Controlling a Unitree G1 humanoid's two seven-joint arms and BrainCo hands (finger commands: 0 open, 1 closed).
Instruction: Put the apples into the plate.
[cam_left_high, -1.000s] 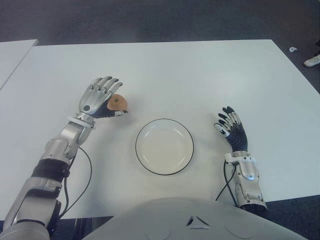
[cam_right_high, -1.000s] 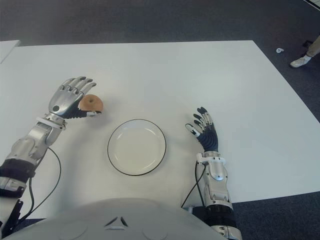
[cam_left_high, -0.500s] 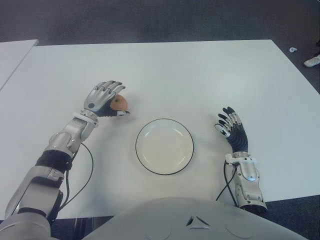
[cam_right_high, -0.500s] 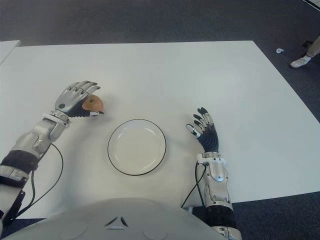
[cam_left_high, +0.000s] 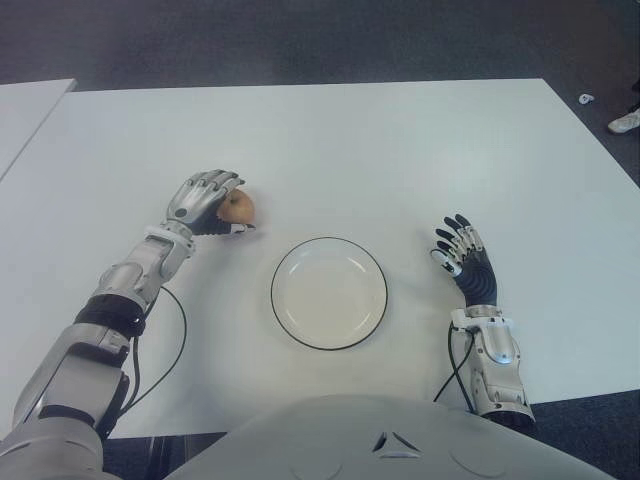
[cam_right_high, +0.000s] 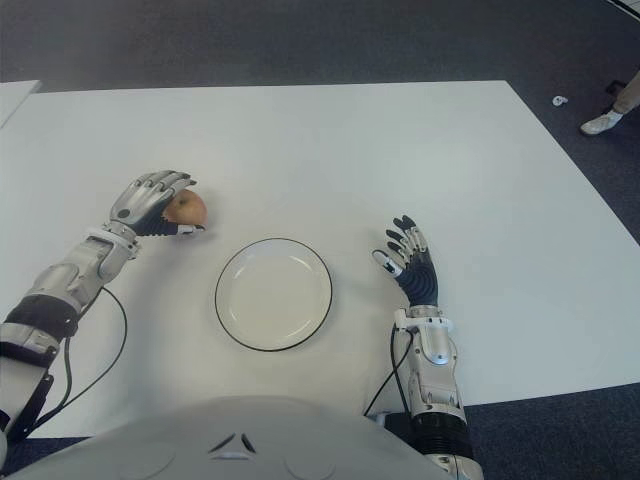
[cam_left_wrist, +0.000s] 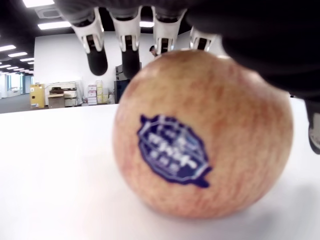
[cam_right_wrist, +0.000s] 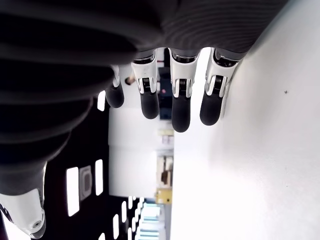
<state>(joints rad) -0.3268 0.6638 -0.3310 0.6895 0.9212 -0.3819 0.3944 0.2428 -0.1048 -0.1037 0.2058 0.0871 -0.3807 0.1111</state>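
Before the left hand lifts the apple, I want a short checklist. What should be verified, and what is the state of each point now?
1. Left hand is at the apple, fingers arched over it: ok.
2. Fingers closed firmly on the apple: not yet; the left wrist view shows fingertips beyond it, still spread.
3. Apple sits on the table, not lifted: ok.
4. Plate has nothing in it and can receive the apple: ok.
5. Table between apple and plate is bare: ok.
6. Right hand is on the plate's right side, fingers open, away from the path: ok.
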